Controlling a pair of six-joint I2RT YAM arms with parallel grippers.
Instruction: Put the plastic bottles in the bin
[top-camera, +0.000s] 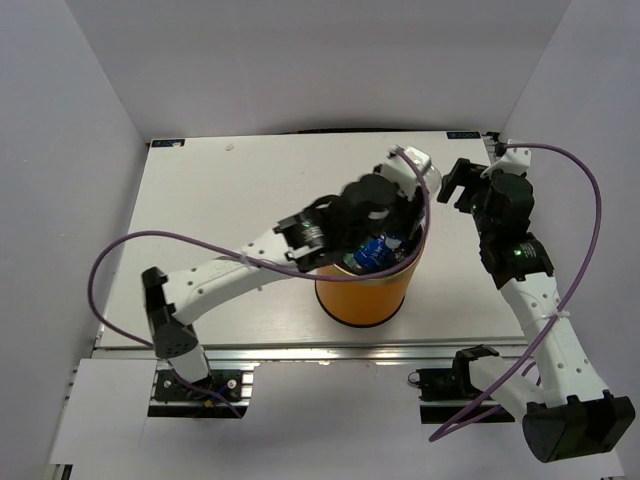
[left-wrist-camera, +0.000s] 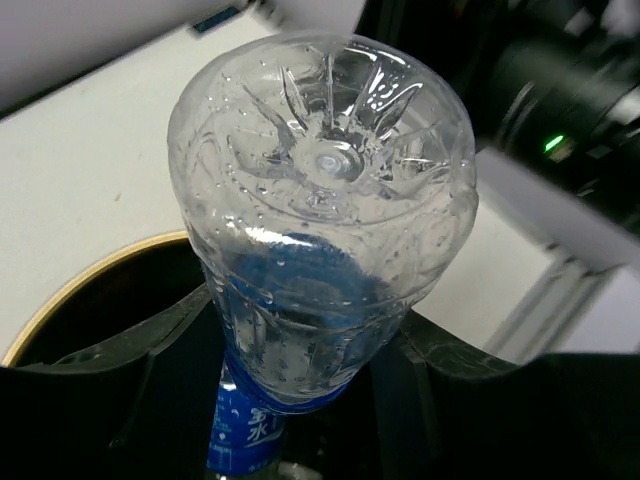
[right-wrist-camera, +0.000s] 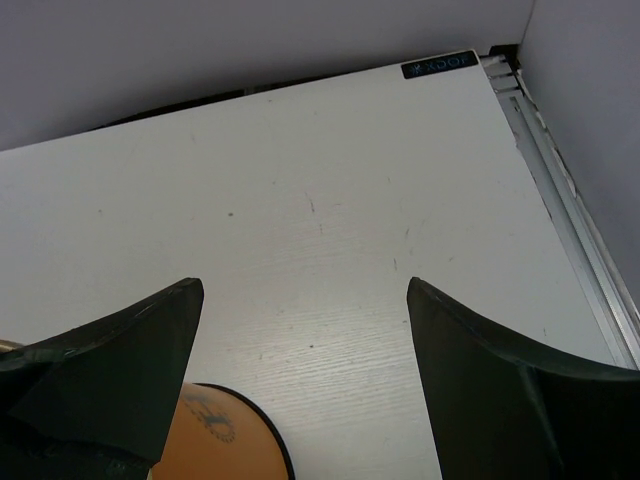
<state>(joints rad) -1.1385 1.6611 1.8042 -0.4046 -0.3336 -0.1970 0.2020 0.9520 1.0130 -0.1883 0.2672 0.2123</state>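
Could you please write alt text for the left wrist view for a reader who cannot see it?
A clear plastic bottle with a blue label fills the frame, base toward the camera, held between the left jaws above the black inside of the bin. White table lies behind, with the right arm's green light at upper right.
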